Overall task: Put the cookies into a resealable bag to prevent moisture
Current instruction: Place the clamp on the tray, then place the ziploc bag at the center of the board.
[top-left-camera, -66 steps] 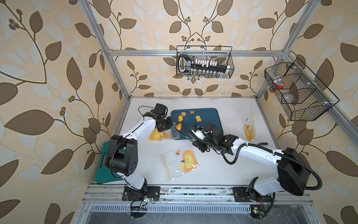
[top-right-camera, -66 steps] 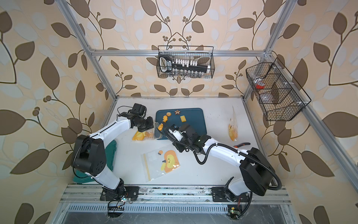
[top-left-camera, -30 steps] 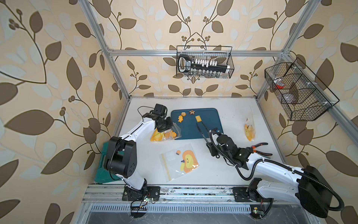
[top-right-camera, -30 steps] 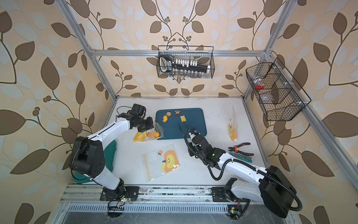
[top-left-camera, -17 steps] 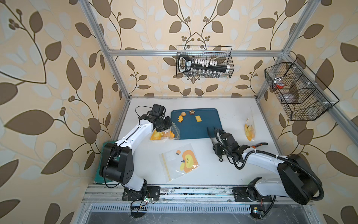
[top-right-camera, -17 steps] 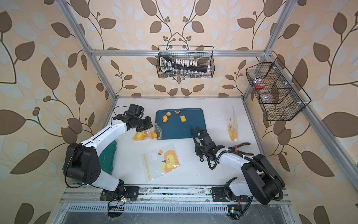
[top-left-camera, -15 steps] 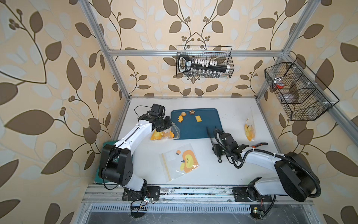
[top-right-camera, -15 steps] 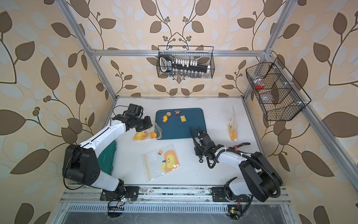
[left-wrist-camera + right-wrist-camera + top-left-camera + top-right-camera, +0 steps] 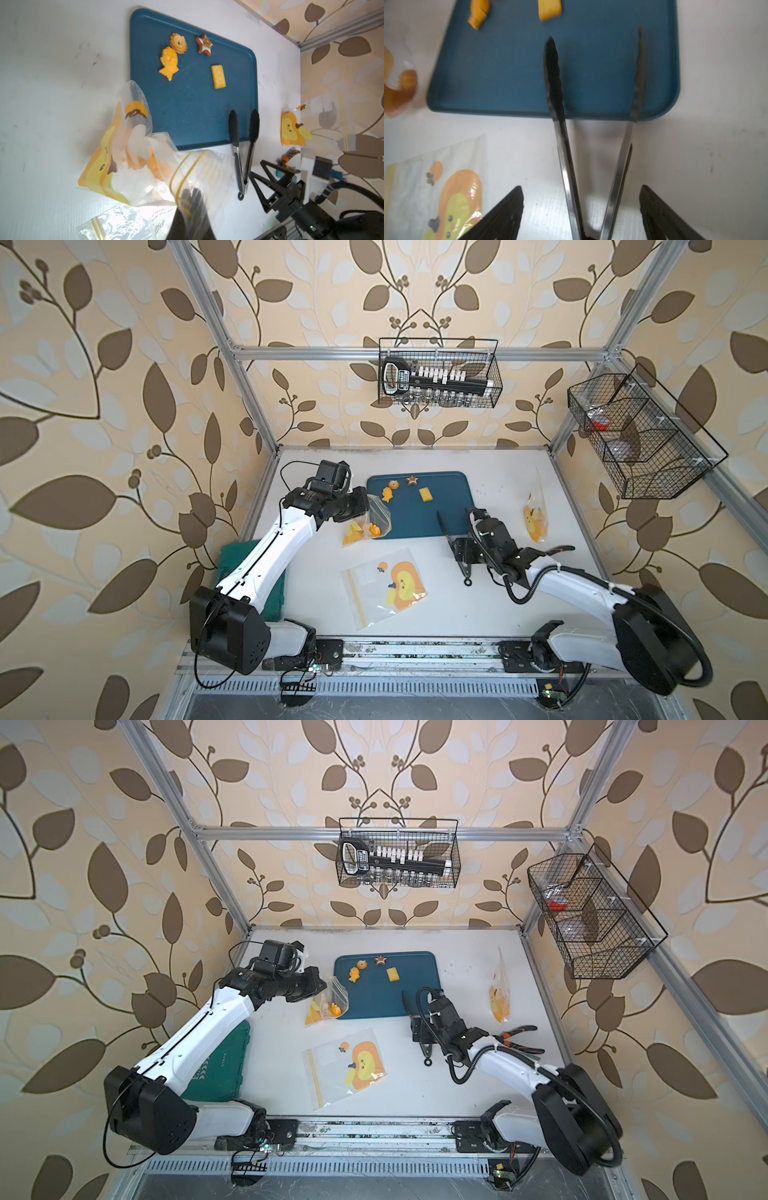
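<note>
On the white tabletop (image 9: 457,614) the right arm has drawn back from the bag toward the near right. Its right gripper (image 9: 581,187) has just let go. The jaws now stand spread wide, clear of both arms of the steel tongs with black tips (image 9: 563,145). The tongs lie sprung open on the table, tips over the near right edge of the dark blue rectangular plastic tray (image 9: 415,518). A moment ago they were at the bag's mouth, so I judge one delivery finished and the tool parked (for good or not, the pictures cannot say). The transfer is paused with four cookies (image 9: 412,480) still out.

The left gripper (image 9: 188,207) has risen, still shut. It is pressed together on the yellow zip edge of the clear resealable bag with a yellow cartoon print (image 9: 116,162), holding it up at the tray's near left corner.

A few orange biscuits (image 9: 154,164) sit low in that bag, blurred through the plastic. The other four lie at the tray's far left:
- an orange fish (image 9: 169,62)
- a round frilled orange biscuit (image 9: 178,43), set against the fish
- a brown star with white icing (image 9: 204,45)
- a pale yellow rectangle (image 9: 218,76), apart from the rest
</note>
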You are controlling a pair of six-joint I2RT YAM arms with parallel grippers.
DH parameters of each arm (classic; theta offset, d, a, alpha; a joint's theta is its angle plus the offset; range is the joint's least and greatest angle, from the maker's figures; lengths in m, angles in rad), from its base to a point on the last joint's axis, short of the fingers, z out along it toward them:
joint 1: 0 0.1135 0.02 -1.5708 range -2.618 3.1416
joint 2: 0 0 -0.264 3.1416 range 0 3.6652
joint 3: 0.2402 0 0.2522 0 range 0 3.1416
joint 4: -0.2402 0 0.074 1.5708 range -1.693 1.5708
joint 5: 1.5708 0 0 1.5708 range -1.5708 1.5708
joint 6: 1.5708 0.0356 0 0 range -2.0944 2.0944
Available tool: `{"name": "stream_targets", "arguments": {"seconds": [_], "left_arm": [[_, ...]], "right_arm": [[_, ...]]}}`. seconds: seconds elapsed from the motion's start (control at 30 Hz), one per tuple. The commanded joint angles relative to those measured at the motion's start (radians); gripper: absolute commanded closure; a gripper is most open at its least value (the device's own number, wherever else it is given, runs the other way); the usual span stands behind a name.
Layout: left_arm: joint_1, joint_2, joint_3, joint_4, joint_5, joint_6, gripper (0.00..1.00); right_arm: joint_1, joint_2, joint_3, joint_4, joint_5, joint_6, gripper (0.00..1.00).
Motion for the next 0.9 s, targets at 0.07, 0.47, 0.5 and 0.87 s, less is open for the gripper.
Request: {"name": "stream_targets", "arguments": {"seconds": [0.07, 0.47, 0.5, 0.87], "left_arm": [[-0.193, -0.034, 0.105, -0.039, 0.009, 0.026, 1.0], [-0.371, 0.218, 0.17, -0.115, -0.047, 0.096, 1.0], [-0.37, 0.235, 0.174, -0.106, -0.038, 0.099, 1.0], [-0.37, 0.252, 0.17, -0.072, -0.017, 0.115, 0.86]], "right_arm": [[-0.002, -0.209, -0.032, 0.004, 0.038, -0.031, 0.17], [-0.001, -0.307, 0.015, -0.055, -0.208, -0.165, 0.22], [0.004, -0.295, 0.019, -0.045, -0.255, -0.175, 0.22], [0.098, -0.258, 0.116, -0.082, -0.278, -0.135, 0.17]]}}
